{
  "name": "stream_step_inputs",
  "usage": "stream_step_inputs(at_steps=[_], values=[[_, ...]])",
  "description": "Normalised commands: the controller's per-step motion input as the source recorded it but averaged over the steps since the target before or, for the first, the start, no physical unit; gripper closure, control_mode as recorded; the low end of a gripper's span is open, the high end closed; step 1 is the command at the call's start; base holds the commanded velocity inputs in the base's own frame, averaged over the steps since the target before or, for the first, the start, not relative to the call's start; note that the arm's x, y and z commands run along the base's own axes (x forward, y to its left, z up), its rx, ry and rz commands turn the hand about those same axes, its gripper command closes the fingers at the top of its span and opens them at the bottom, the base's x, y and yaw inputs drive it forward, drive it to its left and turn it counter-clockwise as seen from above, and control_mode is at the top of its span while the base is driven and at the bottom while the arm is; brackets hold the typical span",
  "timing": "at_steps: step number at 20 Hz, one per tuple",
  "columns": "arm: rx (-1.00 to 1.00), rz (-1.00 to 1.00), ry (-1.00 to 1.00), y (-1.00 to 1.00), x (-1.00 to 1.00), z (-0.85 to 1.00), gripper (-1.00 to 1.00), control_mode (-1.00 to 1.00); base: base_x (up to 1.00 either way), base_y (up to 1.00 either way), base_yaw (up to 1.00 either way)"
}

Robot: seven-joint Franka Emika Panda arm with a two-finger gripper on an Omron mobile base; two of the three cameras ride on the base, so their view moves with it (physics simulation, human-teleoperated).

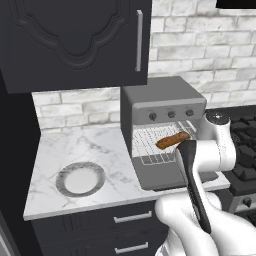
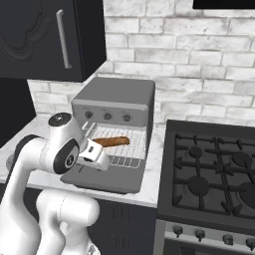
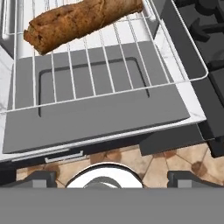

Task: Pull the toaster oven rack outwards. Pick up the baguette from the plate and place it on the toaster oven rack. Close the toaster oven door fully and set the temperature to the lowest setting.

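The grey toaster oven [image 1: 162, 100] stands on the counter with its door [image 1: 160, 176] dropped flat open. Its wire rack [image 1: 150, 146] is pulled out over the door. The brown baguette [image 1: 173, 140] lies slantwise on the rack, and also shows as baguette [image 3: 83, 22] and baguette [image 2: 110, 141]. The plate [image 1: 80, 179] sits bare on the counter to the left. My gripper [image 3: 111, 178] hovers open and empty above the door's front edge [image 3: 100, 118], short of the rack [image 3: 109, 74]; the hand [image 2: 94, 154] is over the door's middle. Three knobs [image 2: 107, 116] line the oven front.
A black stove [image 2: 214, 169] with burner grates stands directly right of the oven. A dark upper cabinet [image 1: 75, 40] hangs above the counter's left part. The marble counter [image 1: 75, 145] ends at a front edge above dark drawers [image 1: 132, 217].
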Motion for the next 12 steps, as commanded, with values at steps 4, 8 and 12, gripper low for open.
stream_step_inputs(at_steps=[4, 8, 12], values=[[-0.03, 0.00, -0.04, 0.05, 0.19, -0.23, -1.00, -1.00, 0.00, 0.00, 0.00], [-0.05, 0.00, -0.02, 0.11, 0.11, -0.23, -1.00, -1.00, 0.00, 0.00, 0.00], [-0.07, 0.00, -0.01, 0.18, 0.11, -0.27, -1.00, -1.00, 0.00, 0.00, 0.00]])
